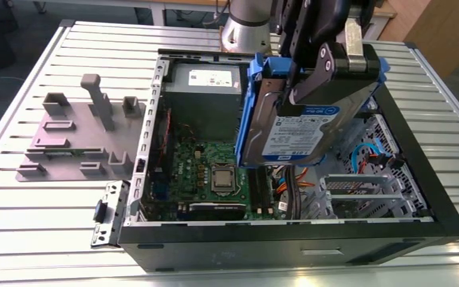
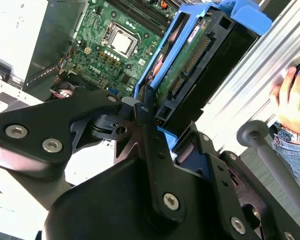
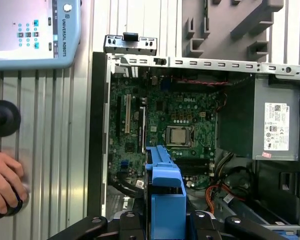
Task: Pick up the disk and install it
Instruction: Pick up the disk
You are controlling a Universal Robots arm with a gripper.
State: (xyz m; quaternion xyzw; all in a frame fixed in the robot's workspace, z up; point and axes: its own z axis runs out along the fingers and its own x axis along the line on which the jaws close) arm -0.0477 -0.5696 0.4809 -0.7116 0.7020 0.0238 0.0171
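Tool [image 1: 325, 66] is clamped on the hard drive [image 1: 297, 134], hanging tilted over the open PC case [image 1: 421, 173] (cables below); it could snag or slip.

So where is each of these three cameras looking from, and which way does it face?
Exterior view: off the arm, raised, looking down into the open computer case, with the grey stand on the exterior view's left; the gripper holds the disk above the case.
First wrist view: on the arm, looking straight down past the disk's blue bracket onto the motherboard; a person's hand at the edge.
Second wrist view: on the arm, looking along the gripper at the disk.
Shared: all show disk and motherboard.
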